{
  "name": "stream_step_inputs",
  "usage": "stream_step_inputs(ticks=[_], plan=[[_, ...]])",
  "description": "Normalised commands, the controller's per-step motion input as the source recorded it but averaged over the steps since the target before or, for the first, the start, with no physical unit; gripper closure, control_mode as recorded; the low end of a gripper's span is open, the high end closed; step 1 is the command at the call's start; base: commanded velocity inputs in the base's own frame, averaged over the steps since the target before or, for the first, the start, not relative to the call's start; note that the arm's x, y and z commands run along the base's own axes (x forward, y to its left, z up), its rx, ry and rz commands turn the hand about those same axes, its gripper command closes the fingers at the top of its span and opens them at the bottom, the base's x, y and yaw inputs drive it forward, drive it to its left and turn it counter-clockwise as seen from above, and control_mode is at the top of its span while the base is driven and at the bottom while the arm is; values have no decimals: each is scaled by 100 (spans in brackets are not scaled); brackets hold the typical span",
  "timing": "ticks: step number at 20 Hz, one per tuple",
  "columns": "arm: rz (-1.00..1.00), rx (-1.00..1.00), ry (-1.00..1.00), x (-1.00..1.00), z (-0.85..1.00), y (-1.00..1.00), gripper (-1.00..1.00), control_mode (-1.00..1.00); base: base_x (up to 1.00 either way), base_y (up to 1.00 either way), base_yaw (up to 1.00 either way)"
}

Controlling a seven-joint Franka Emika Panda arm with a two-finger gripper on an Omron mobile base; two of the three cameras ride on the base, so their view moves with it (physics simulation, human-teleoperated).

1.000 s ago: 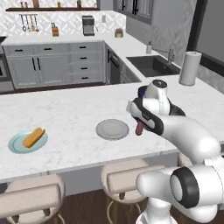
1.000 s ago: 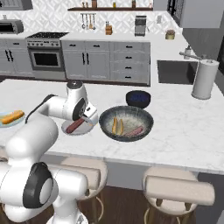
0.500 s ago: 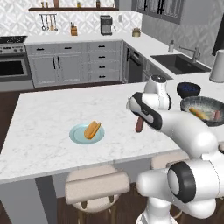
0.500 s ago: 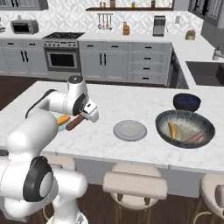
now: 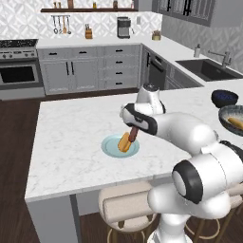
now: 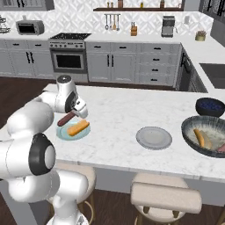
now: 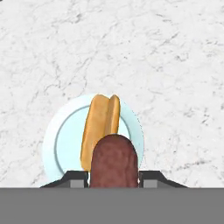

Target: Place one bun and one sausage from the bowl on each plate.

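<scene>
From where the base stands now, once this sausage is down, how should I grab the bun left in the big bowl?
Take the bun across its narrow middle, coming straight down from above. It lies flat and long in the wide shallow bowl, so the low rim should not block a top approach. Turn the fingers crosswise to its length. The gripper is shut on the sausage above the blue plate.

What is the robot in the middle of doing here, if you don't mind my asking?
The gripper is shut on a sausage and holds it just above the pale blue plate, which already carries a bun. The grey plate sits further along the marble counter with nothing on it. The wide dark bowl holds at least one more bun and sausage.
</scene>
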Motion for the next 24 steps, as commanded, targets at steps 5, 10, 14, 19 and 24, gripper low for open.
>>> stream_step_inputs(ticks=[5, 10, 14, 19, 24], plan=[[3, 0, 16, 47, -23, 82, 100, -100, 0, 0, 0], [11, -2, 10, 12, -48, 22, 100, -100, 0, 0, 0], [6, -3, 2, 46, -58, 11, 100, -100, 0, 0, 0], [2, -7, 3, 59, -69, 6, -100, -100, 0, 0, 0], [0, -5, 0, 29, -15, 15, -100, -100, 0, 0, 0]])
